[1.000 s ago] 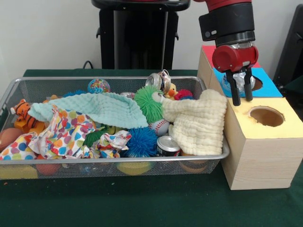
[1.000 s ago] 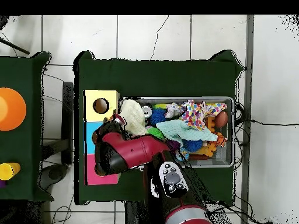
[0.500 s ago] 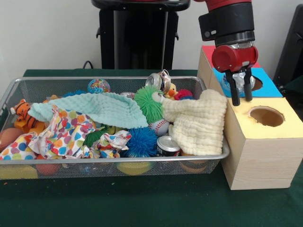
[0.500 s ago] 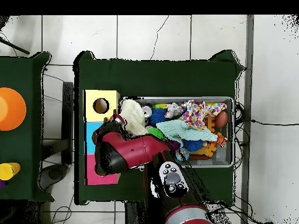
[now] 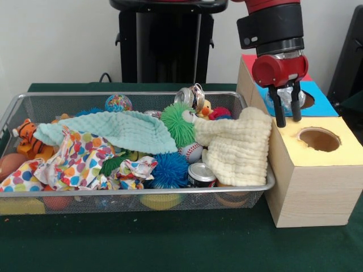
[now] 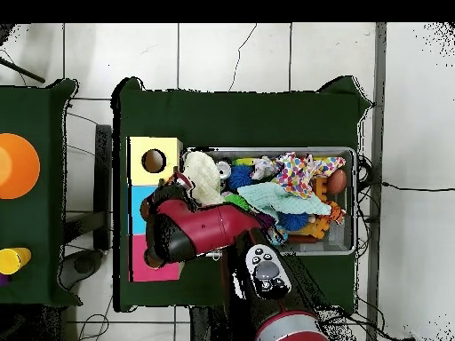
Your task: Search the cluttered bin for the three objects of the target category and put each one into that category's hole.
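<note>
Red-headed gripper [image 5: 286, 107] on my feed is hanging right over the blue hole [image 5: 307, 100] of the wooden box [image 5: 311, 181], fingers open in front of a crumpled clear plastic thing [image 5: 287, 97], probably a bottle. Mesh bin [image 5: 142, 195] beside it is stuffed with cloths, spiky balls, and a can [image 5: 201, 174] up front.
</note>
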